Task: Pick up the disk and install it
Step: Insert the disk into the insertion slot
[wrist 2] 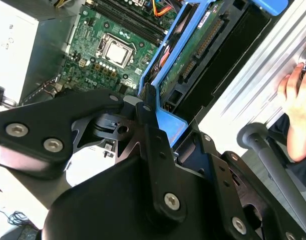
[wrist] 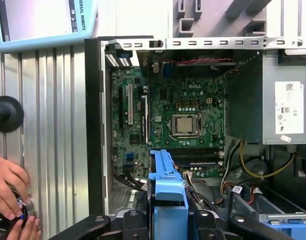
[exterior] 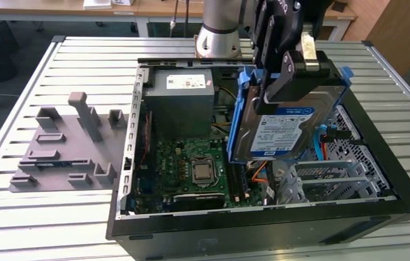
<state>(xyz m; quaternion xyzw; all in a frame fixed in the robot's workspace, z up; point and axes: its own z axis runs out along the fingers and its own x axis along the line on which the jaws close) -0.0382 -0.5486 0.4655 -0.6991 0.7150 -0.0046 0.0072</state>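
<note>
While hanging above the open computer case [exterior: 263,225], grasps the disk [exterior: 286,130] by its upper end in the tool [exterior: 281,87], clenched firm on the blue carrier [exterior: 245,103]. Holds it tilted, label side facing out, straight below the tool and clear of everything underneath. In the second wrist view, shows the green circuit-board side [wrist 2: 193,65] of the disk running away from the tool, with the carrier's blue edge alongside. In the first wrist view, shows that carrier end-on, right at the tool. Beneath the tool, inside the case: green motherboard [exterior: 190,163] with its bare processor, grey power supply box [exterior: 179,103] beyond it toward the arm's base, and grey drive cage [exterior: 321,176] near the disk's lower end. Farther out from the tool, on the slatted counter [exterior: 45,217] beside the case, a grey moulded fixture [exterior: 67,147]. Well away from the tool, at the counter's edge, a person's hand [wrist: 10,192].
</note>
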